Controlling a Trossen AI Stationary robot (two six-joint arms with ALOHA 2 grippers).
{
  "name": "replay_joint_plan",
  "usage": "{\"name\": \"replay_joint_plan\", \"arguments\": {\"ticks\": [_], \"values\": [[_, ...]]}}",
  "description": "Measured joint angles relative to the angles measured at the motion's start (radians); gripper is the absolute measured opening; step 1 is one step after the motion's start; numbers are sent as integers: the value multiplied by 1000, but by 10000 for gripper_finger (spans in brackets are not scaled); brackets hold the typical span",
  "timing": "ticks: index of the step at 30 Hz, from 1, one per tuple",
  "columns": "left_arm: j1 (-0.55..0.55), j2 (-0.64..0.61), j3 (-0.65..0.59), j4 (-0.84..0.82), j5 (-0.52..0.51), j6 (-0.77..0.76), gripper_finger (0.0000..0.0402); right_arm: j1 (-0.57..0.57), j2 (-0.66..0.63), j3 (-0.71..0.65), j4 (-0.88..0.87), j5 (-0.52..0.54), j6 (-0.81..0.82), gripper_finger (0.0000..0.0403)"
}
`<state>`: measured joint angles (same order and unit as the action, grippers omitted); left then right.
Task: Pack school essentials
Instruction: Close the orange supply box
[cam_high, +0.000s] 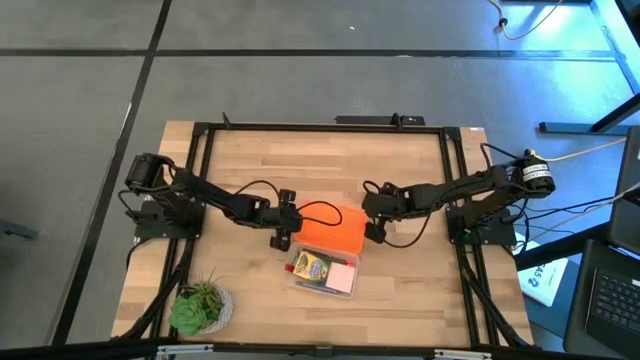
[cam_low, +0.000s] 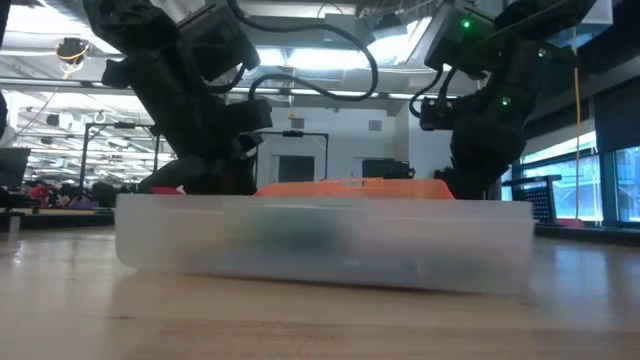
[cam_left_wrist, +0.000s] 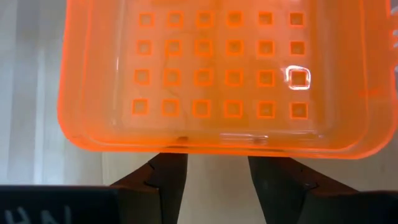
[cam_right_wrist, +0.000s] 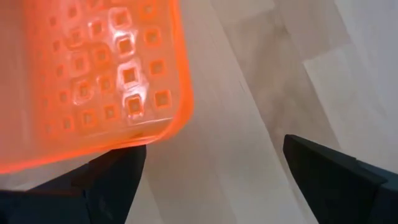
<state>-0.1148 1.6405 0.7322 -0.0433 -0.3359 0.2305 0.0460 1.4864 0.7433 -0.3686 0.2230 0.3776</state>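
An orange lid with square dimples lies at mid-table, just beyond a clear case. The case holds the yellow-green crayon box and the pink note pad. In the low view the case fills the foreground and the lid shows over its rim. My left gripper is open at the lid's left edge. My right gripper is wide open at the lid's right corner. Scissors are not visible. My left gripper has its two fingertips side by side against the lid's edge, which overlaps them; whether they touch it cannot be told. My right gripper has one finger under the lid's corner and the other well off to the side; whether it touches cannot be told.
A small green potted plant stands near the table's near-left corner. A black frame runs around the wooden table. Bare wood lies toward the far edge and to the right of the case.
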Motion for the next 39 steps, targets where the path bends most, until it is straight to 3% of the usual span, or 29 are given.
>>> {"name": "replay_joint_plan", "arguments": {"ticks": [23, 30, 39], "values": [[12, 0, 5, -17, 5, -13, 164, 84, -3, 26, 41, 0, -306, 381], [22, 0, 5, -31, -75, -18, 164, 84, -4, 76, 35, -1, -381, 381], [31, 0, 5, -43, -97, -10, 164, 84, -4, 125, 31, -42, -442, 382]]}}
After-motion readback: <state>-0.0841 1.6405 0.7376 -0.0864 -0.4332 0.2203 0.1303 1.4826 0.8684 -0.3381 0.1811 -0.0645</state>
